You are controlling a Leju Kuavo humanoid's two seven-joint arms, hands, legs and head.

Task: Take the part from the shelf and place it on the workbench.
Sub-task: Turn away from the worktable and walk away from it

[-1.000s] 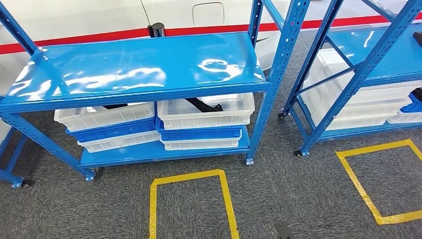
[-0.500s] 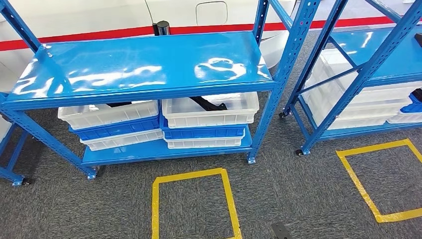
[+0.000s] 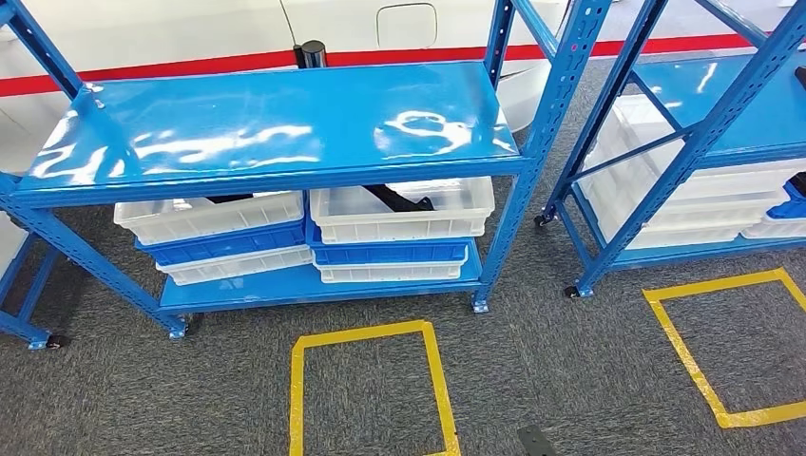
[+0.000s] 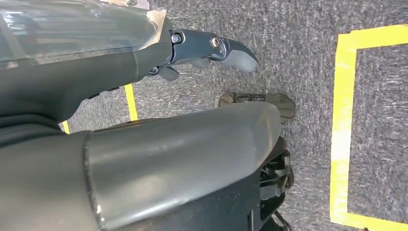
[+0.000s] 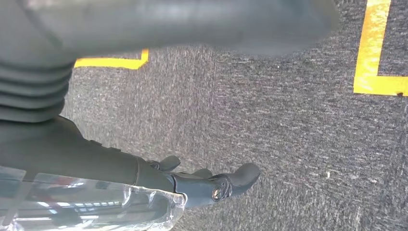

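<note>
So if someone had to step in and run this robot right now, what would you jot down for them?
Left hand: hangs by the robot's side over the grey carpet, holding nothing.
Right hand: the same, hanging and holding nothing.
Part: a dark piece lying in the upper white bin under the blue shelf top; another dark piece lies in the neighbouring bin.
Workbench: I can't see one here.
Progress: neither hand carries a part; the pictures can't tell whether one was delivered. The robot faces the shelf near a yellow floor square.

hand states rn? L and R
Left hand: holding nothing, fingers extended over the carpet.
Right hand: holding nothing, fingers extended over the carpet.
</note>
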